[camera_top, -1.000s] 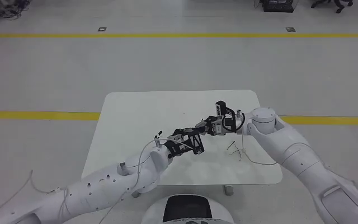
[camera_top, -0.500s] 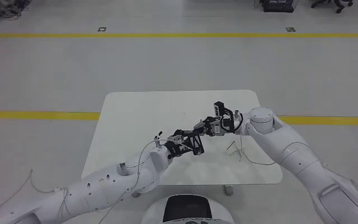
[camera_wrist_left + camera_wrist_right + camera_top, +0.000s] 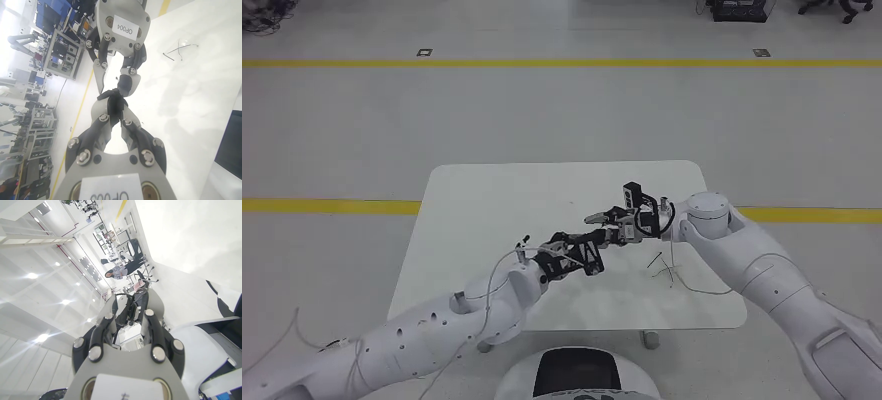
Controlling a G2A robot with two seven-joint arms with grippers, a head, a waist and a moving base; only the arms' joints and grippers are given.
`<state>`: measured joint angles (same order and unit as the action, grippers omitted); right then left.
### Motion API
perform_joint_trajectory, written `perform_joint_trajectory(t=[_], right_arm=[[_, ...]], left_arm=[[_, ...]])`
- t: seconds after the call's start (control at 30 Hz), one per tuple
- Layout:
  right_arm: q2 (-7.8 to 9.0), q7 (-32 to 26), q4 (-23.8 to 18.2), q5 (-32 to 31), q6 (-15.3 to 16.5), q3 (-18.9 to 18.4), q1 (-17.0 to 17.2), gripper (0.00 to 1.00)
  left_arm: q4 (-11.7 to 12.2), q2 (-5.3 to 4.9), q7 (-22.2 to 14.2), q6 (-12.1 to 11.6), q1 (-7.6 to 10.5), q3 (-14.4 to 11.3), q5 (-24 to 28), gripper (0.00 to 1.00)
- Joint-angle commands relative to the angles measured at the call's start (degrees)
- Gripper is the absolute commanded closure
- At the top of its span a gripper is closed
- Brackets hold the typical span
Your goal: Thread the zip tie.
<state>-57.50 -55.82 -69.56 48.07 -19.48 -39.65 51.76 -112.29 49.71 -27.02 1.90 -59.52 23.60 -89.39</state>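
Above the middle of the white table (image 3: pixel 472 200), the left gripper (image 3: pixel 113 104) is clamped shut, apparently pinching a thin black zip tie (image 3: pixel 116 78). Facing it, the right gripper (image 3: pixel 114 90) stands open and empty. Spare ties (image 3: pixel 177 50) lie toward the right edge. The zip tie looks light, springy and slick, and is likely best held close to its tip.

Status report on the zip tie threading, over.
Left gripper shut on zip tie. Right gripper open, tips either side of its end. Spare zip ties on table, apart.
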Motion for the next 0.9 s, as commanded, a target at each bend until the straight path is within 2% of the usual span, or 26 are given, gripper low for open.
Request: perform_joint_trajectory(t=[0.0,0.17,0.5,0.87], right_arm=[[0.0,0.1,0.0,0.0,0.0,-0.1,0.0,0.0],[0.27,1.1,-0.3,-0.7,0.0,-1.0,0.3,0.0],[2.25,2.1,-4.3,-3.6,0.3,-6.6,3.8,0.0],[3.98,0.6,-8.1,-5.8,0.0,-11.8,7.5,0.0]], left_arm=[[0.0,0.02,0.0,-0.1,-0.44,0.7,0.3,1.0],[-0.3,-0.02,-0.1,-0.7,-1.81,3.0,3.8,1.0],[-0.1,-0.95,-0.2,-5.6,-4.44,11.0,23.5,1.0],[1.3,-1.35,-0.3,-6.3,-7.36,17.1,39.0,1.0]])
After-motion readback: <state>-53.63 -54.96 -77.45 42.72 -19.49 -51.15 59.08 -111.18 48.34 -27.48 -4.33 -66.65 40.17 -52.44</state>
